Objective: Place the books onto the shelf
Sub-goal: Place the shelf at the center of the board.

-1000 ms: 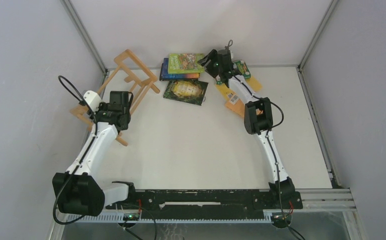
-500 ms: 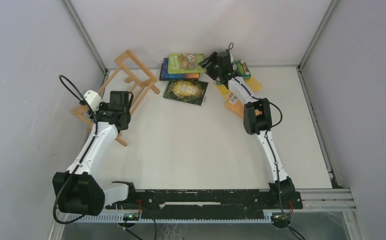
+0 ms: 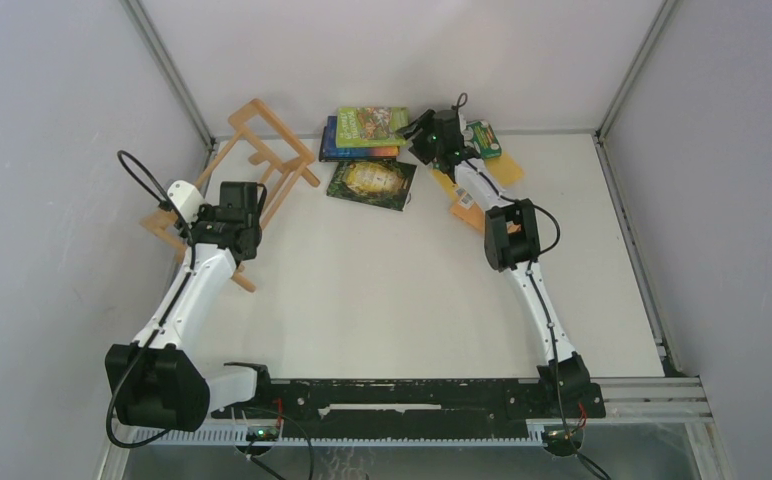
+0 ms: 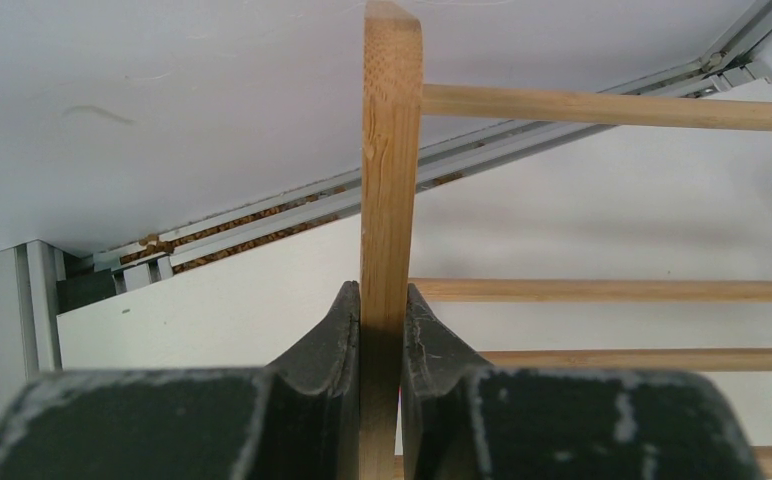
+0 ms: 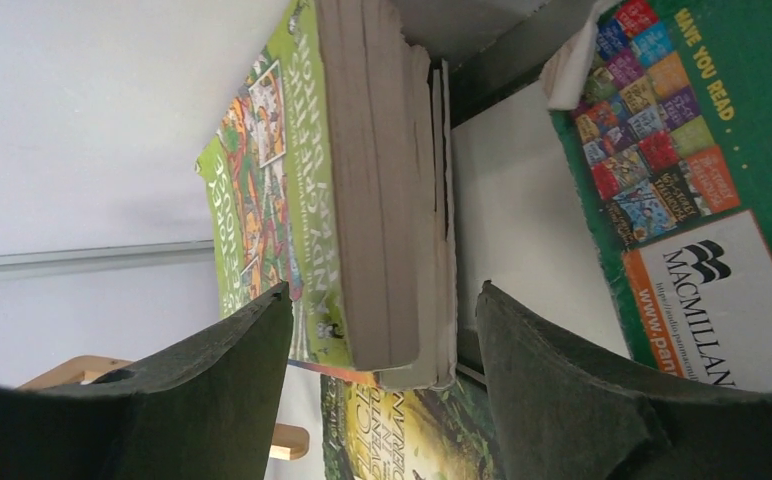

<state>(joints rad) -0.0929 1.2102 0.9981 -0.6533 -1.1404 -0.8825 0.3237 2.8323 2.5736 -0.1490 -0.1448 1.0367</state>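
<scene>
Left gripper (image 4: 383, 300) clamps the shelf (image 4: 392, 130); push the wide-open right gripper (image 5: 382, 300) squarely over the lime-green book (image 5: 267, 180) before closing.

1. left arm (image 3: 177, 300) and right arm (image 3: 544, 315): white tube links, chunky black joints and bases;
2. thin black cable (image 3: 137, 170) loops off each elbow; left's at 8 o'clock, right's at 3;
3. left gripper (image 4: 382, 295) fingers (image 4: 327, 340): dark, scuffed whitish
</scene>
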